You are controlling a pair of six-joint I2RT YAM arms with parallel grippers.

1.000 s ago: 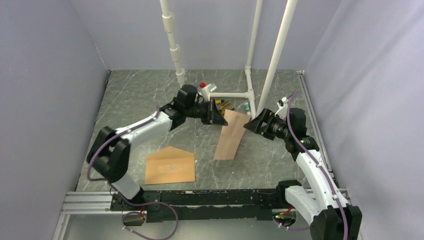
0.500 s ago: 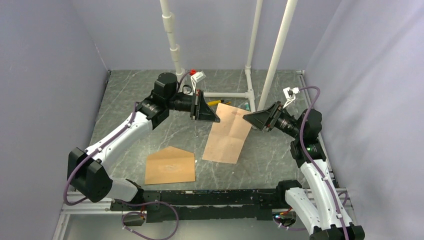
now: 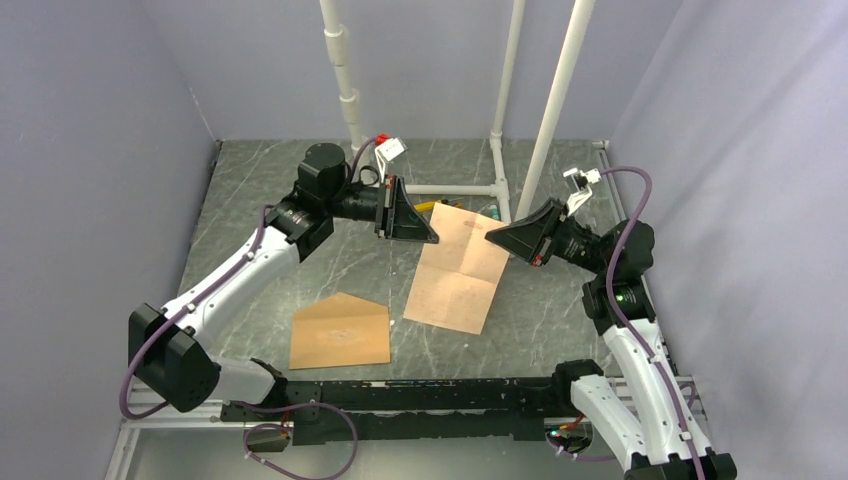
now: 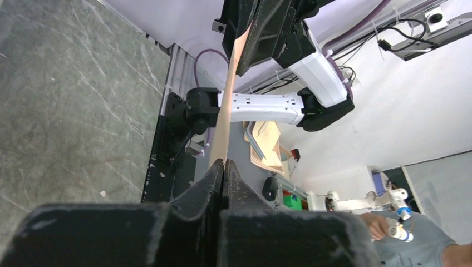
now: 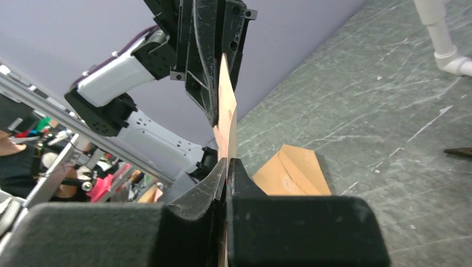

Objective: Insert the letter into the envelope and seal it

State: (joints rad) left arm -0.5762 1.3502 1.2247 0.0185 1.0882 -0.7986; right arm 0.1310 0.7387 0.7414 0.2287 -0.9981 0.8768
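Pulling apart risked a tear: left gripper (image 3: 430,236) and right gripper (image 3: 492,238) both clamped letter (image 3: 455,285); envelope (image 3: 340,332) lay at its 8 o'clock

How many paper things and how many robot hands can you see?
Paper things: 2, the letter and the envelope
Robot hands: 2, the left hand and the right hand
Total: 4

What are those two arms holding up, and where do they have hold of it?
The letter. The left tool pinches its left edge and the right tool its right edge, both near the far end.
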